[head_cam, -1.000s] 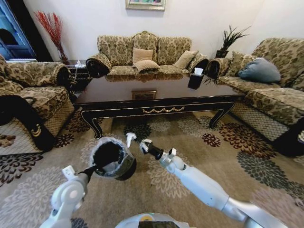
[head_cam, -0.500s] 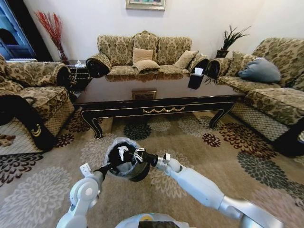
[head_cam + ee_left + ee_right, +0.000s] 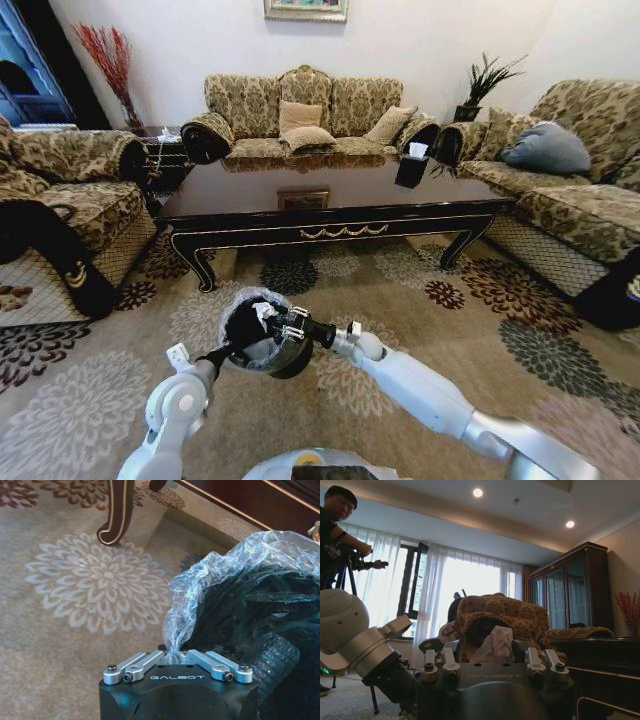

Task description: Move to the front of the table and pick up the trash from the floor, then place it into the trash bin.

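Observation:
The trash bin [image 3: 262,345], black with a crinkled clear bag over its rim, hangs above the carpet in front of the table [image 3: 330,205]. My left gripper [image 3: 222,352] is shut on the rim; the left wrist view shows its fingers [image 3: 150,659] pinching the bag's edge [image 3: 174,647] beside the bin [image 3: 250,625]. My right gripper [image 3: 274,322] reaches over the bin's mouth, opening to let go of a white tissue [image 3: 262,311]. In the right wrist view this piece of trash [image 3: 496,641] sticks up from the right gripper [image 3: 492,655].
Patterned sofas stand behind the table [image 3: 305,110], at the left [image 3: 60,190] and at the right [image 3: 580,180]. A black tissue box [image 3: 411,168] sits on the table's right end. Flowered carpet [image 3: 480,300] spreads all around. A curved table leg [image 3: 117,515] stands near the bin.
My right gripper has swung left with the tissue, from beside the bin to over its mouth. The left arm has shifted the bin slightly right. Little moved in the last half second.

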You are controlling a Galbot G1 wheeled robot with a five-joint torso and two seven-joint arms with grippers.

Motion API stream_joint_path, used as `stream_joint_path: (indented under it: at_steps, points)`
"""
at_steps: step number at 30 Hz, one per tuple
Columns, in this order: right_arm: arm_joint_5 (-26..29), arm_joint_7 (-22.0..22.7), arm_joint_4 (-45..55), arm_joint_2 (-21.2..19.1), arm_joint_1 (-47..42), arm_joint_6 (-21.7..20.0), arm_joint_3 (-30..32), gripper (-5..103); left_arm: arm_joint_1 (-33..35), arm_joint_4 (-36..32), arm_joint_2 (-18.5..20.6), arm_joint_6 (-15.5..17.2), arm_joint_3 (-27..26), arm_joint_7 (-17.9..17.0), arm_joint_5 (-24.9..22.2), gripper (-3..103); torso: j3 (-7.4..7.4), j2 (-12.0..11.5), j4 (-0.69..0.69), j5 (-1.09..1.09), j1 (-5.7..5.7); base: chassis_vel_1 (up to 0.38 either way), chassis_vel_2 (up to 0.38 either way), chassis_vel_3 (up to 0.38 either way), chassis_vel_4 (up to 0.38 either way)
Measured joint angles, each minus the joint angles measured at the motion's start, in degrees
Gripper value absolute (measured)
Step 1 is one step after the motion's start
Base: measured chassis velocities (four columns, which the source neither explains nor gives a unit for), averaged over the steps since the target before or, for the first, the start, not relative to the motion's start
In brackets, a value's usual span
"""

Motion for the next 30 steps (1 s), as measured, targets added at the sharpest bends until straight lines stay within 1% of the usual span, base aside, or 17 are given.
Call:
stream_joint_path:
  at_steps: [1,3,5,6,10,12,14,20,30]
  points:
    - [-0.1,0.0,0.0,0.0,-0.1,0.0,0.1,63,0.1,0.0,0.1,0.0,-0.4,0.0,-0.1,2,0.00,0.0,0.00,0.00,0.00,0.000,0.000,0.000,0.000]
    - [-0.1,-0.1,0.0,-0.1,-0.2,0.0,0.3,63,0.1,-0.1,0.1,-0.1,-0.6,0.0,-0.2,2,0.00,0.0,0.00,0.00,0.00,0.000,0.000,0.000,0.000]
    - [-0.2,-0.6,0.0,-0.3,-0.4,0.0,0.4,73,0.2,-0.5,0.0,-0.1,-0.9,0.1,-0.3,2,0.00,0.0,0.00,0.00,0.00,0.000,0.000,0.000,0.000]
    - [-0.2,-0.6,0.0,-0.3,-0.4,0.0,0.4,73,0.2,-0.5,0.0,-0.1,-0.9,0.1,-0.3,2,0.00,0.0,0.00,0.00,0.00,0.000,0.000,0.000,0.000]
    - [-1.2,-1.6,0.3,-1.0,-0.9,0.0,0.2,95,0.4,-0.8,-0.3,-0.1,-1.1,0.1,-0.4,2,0.00,0.0,-0.01,0.00,0.00,0.000,0.000,0.000,0.000]
    - [-1.3,-1.6,0.5,-1.2,-1.1,0.0,-0.1,95,0.4,-0.8,-0.4,-0.2,-1.1,0.1,-0.4,2,0.00,0.0,0.00,0.00,0.00,0.000,0.000,0.000,0.000]
    - [-2.0,-1.6,0.7,-1.5,-1.2,-0.1,-1.2,99,0.2,-0.9,-0.7,-0.2,-1.2,0.2,-0.4,2,0.00,0.0,-0.01,0.00,0.00,0.000,0.000,0.000,0.000]
    - [-3.9,-1.6,-0.3,-1.3,-1.2,0.3,-1.7,100,-0.1,-0.5,-1.2,-0.2,-1.4,0.2,-0.3,2,0.00,0.0,0.00,0.00,0.00,0.000,0.000,0.000,0.000]
    - [-4.0,-1.4,-0.8,-1.6,-0.8,0.2,-0.6,100,-0.6,0.8,-1.5,-0.3,-2.1,0.4,-0.3,2,0.00,0.0,-0.01,0.00,0.00,0.000,0.000,0.000,0.000]
